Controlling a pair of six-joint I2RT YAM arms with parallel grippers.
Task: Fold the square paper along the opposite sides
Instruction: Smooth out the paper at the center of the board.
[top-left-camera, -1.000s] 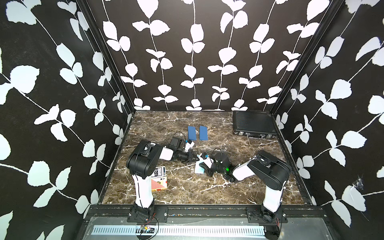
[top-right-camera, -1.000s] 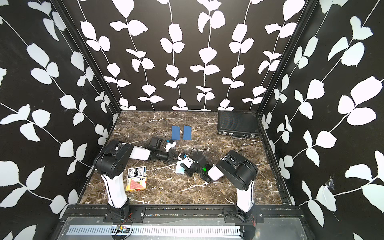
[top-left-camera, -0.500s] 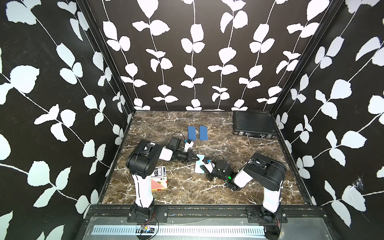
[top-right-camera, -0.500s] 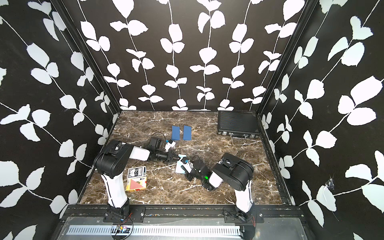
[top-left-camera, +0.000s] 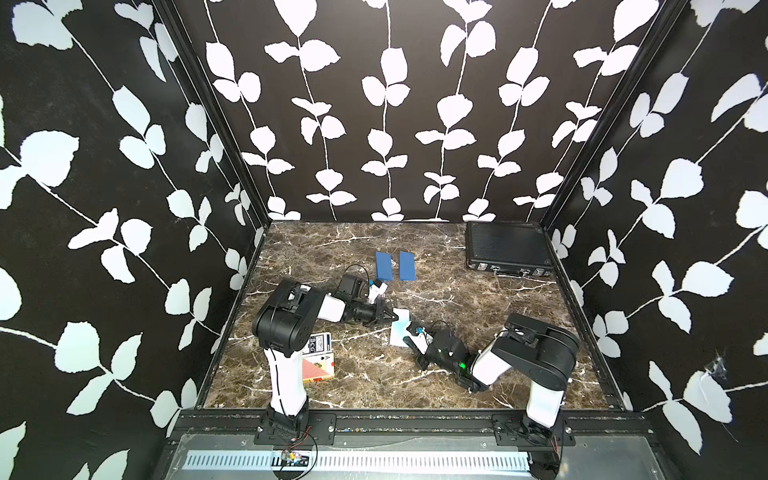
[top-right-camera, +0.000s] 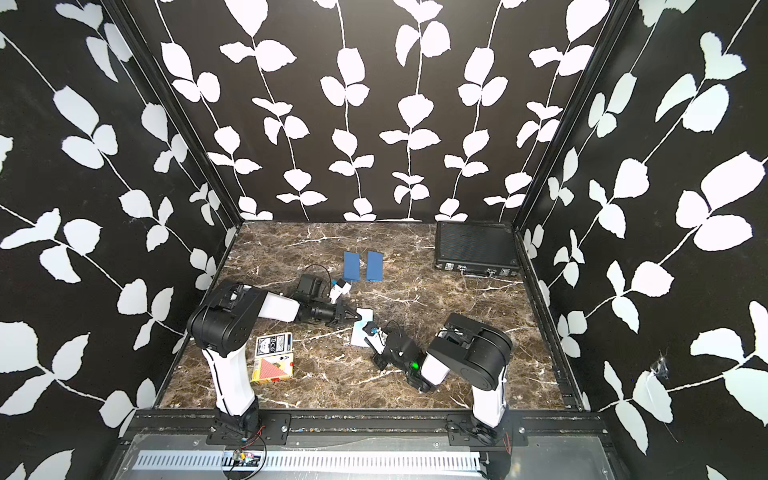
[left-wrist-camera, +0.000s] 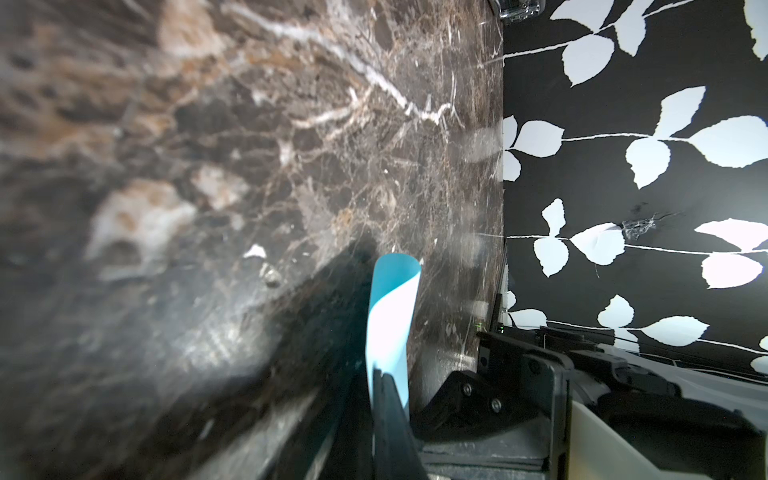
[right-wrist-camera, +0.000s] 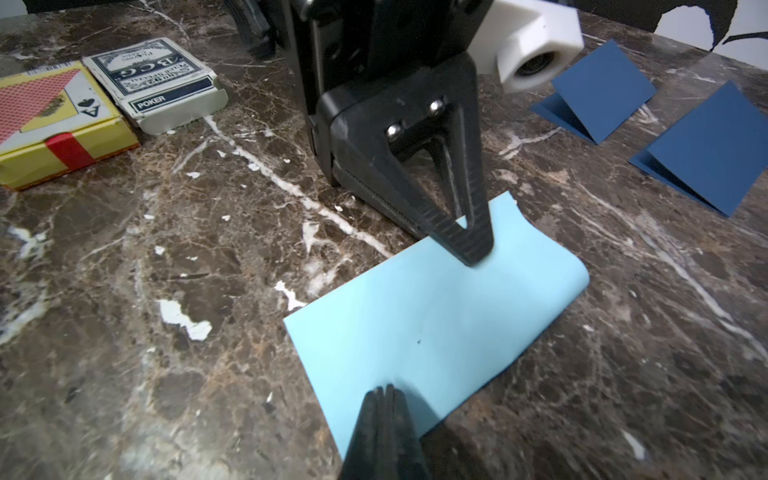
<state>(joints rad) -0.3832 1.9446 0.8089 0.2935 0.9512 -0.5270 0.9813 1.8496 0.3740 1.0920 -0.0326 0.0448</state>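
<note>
The light blue paper (right-wrist-camera: 436, 316) lies folded flat on the marble table (right-wrist-camera: 208, 249), its rounded fold on the side away from the card boxes. In both top views the paper (top-left-camera: 400, 336) (top-right-camera: 360, 334) sits between the two arms. My left gripper (right-wrist-camera: 473, 257) is shut and pitched down, its tip resting on the paper's top layer near the far end. From the left wrist, the paper (left-wrist-camera: 392, 307) runs on past the shut left gripper (left-wrist-camera: 380, 372). My right gripper (right-wrist-camera: 384, 390) is shut too, its tip over the paper's near edge.
Two dark blue folded papers (top-left-camera: 383, 266) (top-left-camera: 407, 266) lie behind the left gripper. A black case (top-left-camera: 505, 247) fills the back right corner. A blue-and-white card box (right-wrist-camera: 153, 83) and a yellow-and-red one (right-wrist-camera: 54, 120) lie by the left arm's base.
My right gripper has drawn back toward the table's front along the paper. The left gripper and the paper have stayed in place.
</note>
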